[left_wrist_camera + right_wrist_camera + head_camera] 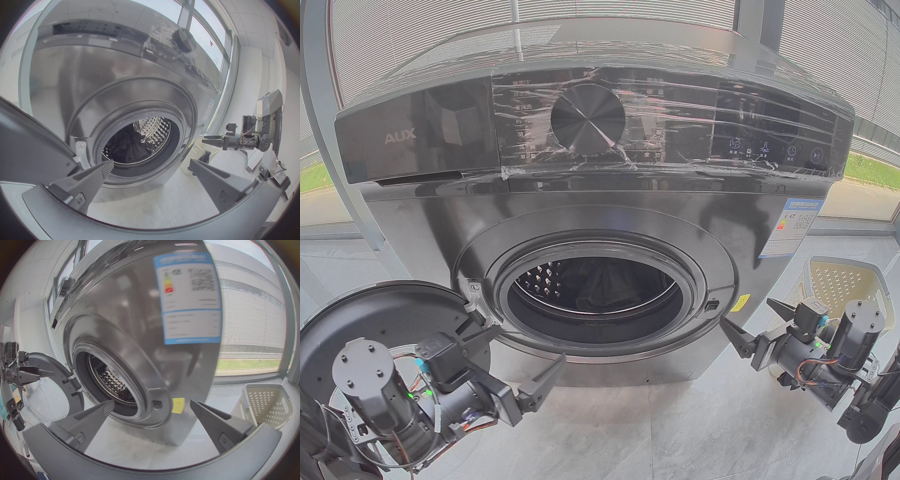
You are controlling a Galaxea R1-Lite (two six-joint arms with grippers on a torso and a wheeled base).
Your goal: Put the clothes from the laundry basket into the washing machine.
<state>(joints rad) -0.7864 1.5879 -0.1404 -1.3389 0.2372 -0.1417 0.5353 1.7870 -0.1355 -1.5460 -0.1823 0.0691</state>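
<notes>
Right, status. The front-load washing machine (pixel 600 206) is dead ahead, with its round door (pixel 381 319) swung fully open to the left, hinged on the left of the drum opening (pixel 594 312). Dark clothes (pixel 606 281) lie inside the drum, bunched toward the far wall beside the perforated steel; I can't tell how many pieces.

The cream, perforated laundry basket (pixel 844 281) stands on the floor just beside the machine's right side. In the head view the right arm partly covers it.

Low on the near left, the left gripper (pixel 531 342) hangs in front of the open door. Its fingers are spread wide and point right toward the opening, touching neither door nor rim.

On the right of the opening, the right gripper (pixel 745 309) sits near the yellow sticker (pixel 740 303), level with the lower half of the opening. Its fingers are also spread wide and point left at the machine front; whether they clear the panel I can't tell.

The control dial (pixel 588 119) is top centre on the panel, under plastic film. The energy label (pixel 790 228) is on the upper right of the front. There's a grey tile floor (pixel 675 425) and windows behind.
</notes>
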